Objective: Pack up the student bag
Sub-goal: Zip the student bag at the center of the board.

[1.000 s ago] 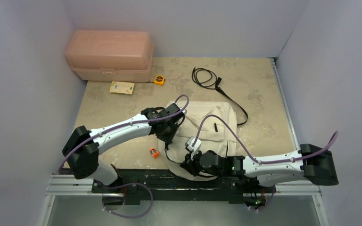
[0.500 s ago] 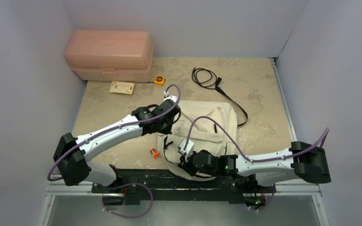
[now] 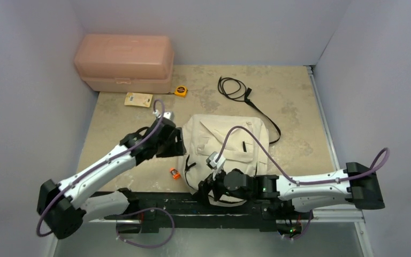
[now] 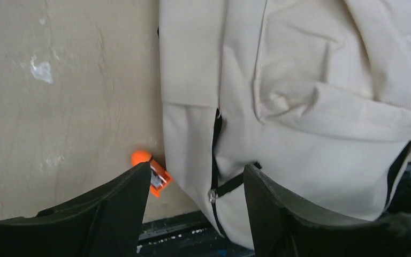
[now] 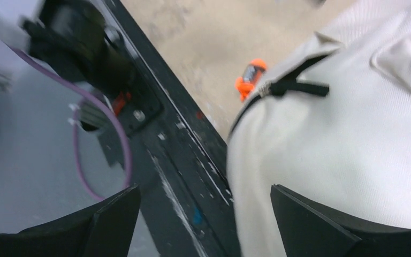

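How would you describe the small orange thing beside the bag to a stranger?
Find the large cream backpack in the middle of the table. At its near left corner, right beside the fabric, lies a small orange object, the only orange thing there.

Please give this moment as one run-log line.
left gripper: open, at student bag | right gripper: open, bag's near edge | orange item: beside bag

Soft, even, fairly bright light from above.
The top view is sharp, with a faint shadow beside the left arm on the table. The left wrist view shows the bag crisply; the right wrist view is blurred, most at its upper left.
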Available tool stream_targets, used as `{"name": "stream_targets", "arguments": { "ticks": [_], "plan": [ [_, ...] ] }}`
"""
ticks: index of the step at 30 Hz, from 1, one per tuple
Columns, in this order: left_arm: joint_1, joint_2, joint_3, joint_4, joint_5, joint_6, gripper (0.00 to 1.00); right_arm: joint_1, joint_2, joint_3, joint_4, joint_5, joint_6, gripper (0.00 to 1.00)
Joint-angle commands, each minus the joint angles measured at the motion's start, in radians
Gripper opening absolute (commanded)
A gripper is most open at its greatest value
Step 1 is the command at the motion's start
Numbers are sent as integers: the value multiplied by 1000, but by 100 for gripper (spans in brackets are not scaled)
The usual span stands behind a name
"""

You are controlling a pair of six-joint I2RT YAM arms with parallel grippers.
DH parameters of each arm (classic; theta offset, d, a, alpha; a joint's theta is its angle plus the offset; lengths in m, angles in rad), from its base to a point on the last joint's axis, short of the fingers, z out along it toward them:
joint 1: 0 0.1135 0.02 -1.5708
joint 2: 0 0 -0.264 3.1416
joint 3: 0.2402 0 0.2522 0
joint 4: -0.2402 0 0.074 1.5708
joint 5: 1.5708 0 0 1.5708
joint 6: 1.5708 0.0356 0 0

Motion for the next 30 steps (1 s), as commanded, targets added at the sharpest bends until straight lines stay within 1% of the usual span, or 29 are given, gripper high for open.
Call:
{"name": "stream_targets", "arguments": {
  "ticks": [1, 3, 4, 6, 8, 10, 12, 13, 14, 15, 17, 19, 22, 24, 30],
  "plan": [
    [1, -271, -231, 100, 150, -242, 66, -24, -45, 131, -87, 49, 235, 99],
    [0, -371, -343, 169, 211, -343, 66, -65, -34, 182, -130, 15, 337, 99],
    [2, -413, -397, 221, 241, -371, 66, -100, -27, 196, -134, -19, 384, 99],
    [1, -485, -487, 311, 285, -437, 66, -190, -14, 190, -98, -121, 492, 95],
    [1, -500, -543, 368, 314, -463, 65, -271, 2, 162, -26, -210, 569, 87],
    [1, -483, -555, 367, 328, -472, 64, -317, 28, 144, 19, -240, 619, 84],
    [-3, -453, -557, 364, 347, -475, 61, -346, 73, 141, 64, -279, 634, 78],
    [-3, -440, -556, 359, 360, -475, 59, -358, 98, 140, 87, -306, 634, 78],
    [-3, -427, -558, 359, 370, -476, 58, -366, 119, 136, 98, -319, 659, 72],
    [-6, -416, -562, 366, 381, -475, 57, -373, 139, 125, 127, -327, 688, 68],
    [-7, -393, -576, 394, 406, -478, 48, -378, 171, 105, 171, -335, 721, 61],
    [-13, -382, -594, 416, 417, -493, 39, -379, 200, 95, 193, -335, 740, 58],
    [-28, -392, -624, 452, 421, -509, 36, -383, 236, 73, 220, -328, 765, 52],
    [-33, -402, -636, 457, 421, -511, 35, -385, 251, 57, 244, -321, 792, 51],
    [-35, -408, -685, 501, 437, -520, 31, -389, 294, 52, 254, -286, 797, 51]
  ]
}}
